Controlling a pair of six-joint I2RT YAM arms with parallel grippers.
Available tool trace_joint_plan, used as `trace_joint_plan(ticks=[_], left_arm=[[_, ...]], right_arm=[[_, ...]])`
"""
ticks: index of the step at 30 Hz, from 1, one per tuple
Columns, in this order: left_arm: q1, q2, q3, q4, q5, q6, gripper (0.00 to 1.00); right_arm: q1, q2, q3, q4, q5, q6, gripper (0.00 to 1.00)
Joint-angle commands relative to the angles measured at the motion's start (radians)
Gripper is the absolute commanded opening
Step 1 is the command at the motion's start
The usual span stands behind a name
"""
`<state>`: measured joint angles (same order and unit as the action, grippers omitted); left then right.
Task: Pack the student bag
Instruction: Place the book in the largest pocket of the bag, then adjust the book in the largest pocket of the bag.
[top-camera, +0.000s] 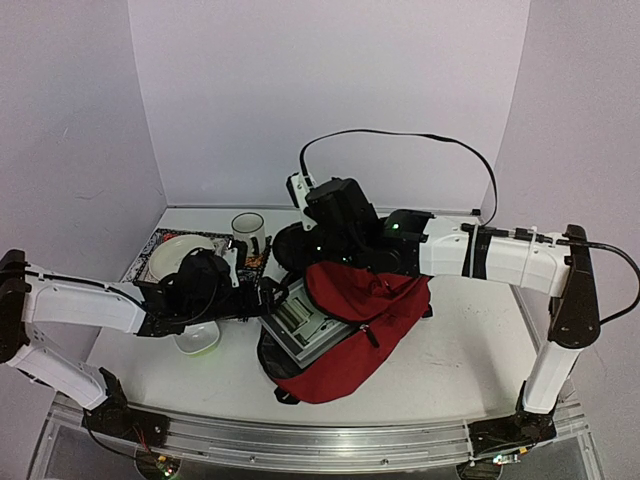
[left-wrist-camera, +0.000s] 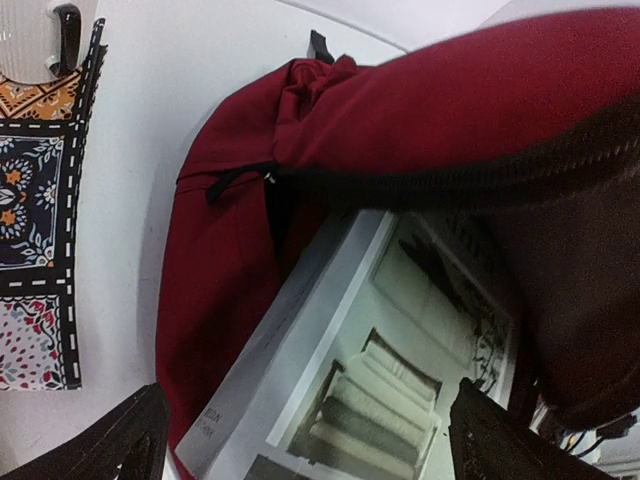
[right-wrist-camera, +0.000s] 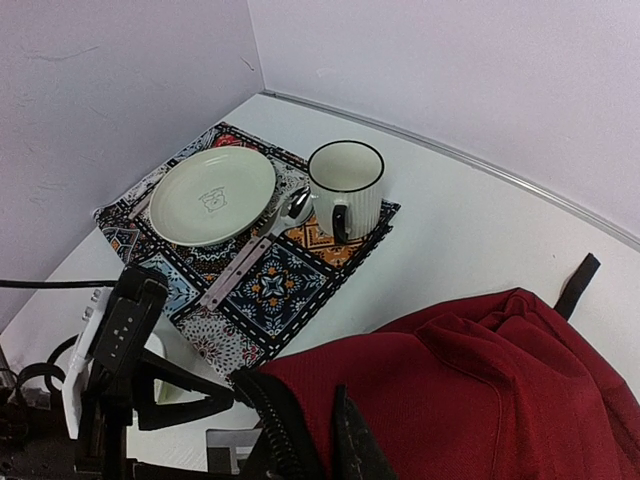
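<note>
Red student bag (left-wrist-camera: 220, 260) just ahead of wide-spread left gripper (left-wrist-camera: 310, 445)

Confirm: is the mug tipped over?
No, the mug stands upright on the patterned mat, beside the plate.

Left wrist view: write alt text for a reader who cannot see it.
A book showing stacked towels lies partway inside the unzipped dark red student bag, in front of the open left gripper. A patterned placemat lies on the white table at left.
</note>
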<state>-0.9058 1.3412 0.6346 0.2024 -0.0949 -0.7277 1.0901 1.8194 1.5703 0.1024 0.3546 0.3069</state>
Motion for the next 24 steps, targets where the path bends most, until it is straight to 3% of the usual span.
trace_joint_plan(ticks=[1,9,24], left_arm=[[0.002,-0.069,0.053,-0.190,0.047,0.163,0.97],[-0.009,-0.175,0.007,-0.370,0.255,0.262,0.82],[-0.094,0.018,0.103,-0.399,0.234,0.360,0.63]], right_arm=[[0.007,-0.041,0.005,0.001,0.003,-0.008,0.15],[0.007,-0.043,0.000,-0.003,0.007,-0.007,0.15],[0.008,-0.035,0.002,-0.003,-0.012,0.009,0.14]])
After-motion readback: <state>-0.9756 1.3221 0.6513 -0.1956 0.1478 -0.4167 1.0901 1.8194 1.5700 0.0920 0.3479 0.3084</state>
